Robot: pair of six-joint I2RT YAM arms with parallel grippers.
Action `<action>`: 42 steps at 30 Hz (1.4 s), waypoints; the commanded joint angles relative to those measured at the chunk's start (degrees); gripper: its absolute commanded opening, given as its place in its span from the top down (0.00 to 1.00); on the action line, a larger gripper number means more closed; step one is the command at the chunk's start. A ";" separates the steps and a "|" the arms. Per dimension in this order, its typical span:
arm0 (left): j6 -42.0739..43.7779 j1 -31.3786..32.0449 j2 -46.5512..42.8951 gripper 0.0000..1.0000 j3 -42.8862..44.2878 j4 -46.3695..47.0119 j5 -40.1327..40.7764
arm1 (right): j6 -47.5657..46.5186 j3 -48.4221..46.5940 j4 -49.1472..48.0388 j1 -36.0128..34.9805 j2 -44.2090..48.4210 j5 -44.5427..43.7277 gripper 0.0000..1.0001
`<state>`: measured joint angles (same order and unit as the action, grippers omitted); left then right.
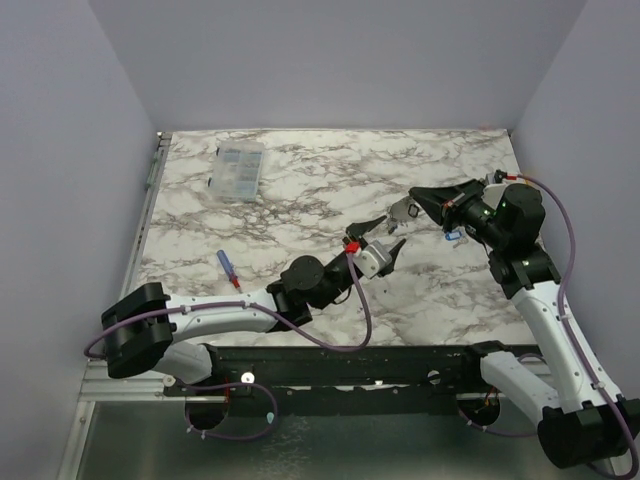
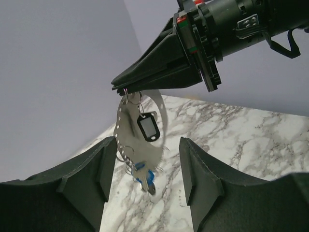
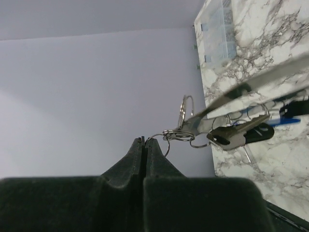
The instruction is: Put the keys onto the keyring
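Black right gripper [image 2: 118, 88] is pinched tight on the top of the keyring [image 2: 119, 133], holding it clear of the table [image 2: 231, 135] so the keys [image 2: 147, 126] hang free below, one dark-headed, one blue. Left gripper [image 2: 147, 145] sits just beneath, jaws spread wide and empty, probably placed to steady or take the ring

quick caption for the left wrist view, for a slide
Shut right gripper dangles the keyring, keys hanging from it, just ahead of the open left gripper
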<state>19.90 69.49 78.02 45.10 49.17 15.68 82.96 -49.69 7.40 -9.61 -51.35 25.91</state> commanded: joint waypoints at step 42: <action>16.51 -0.15 15.56 0.71 10.17 20.70 8.04 | -0.92 -5.28 3.72 -3.44 4.48 -0.62 0.99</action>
<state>35.86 69.49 92.51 53.34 66.81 22.02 82.43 -53.10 11.84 -12.69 -47.92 25.52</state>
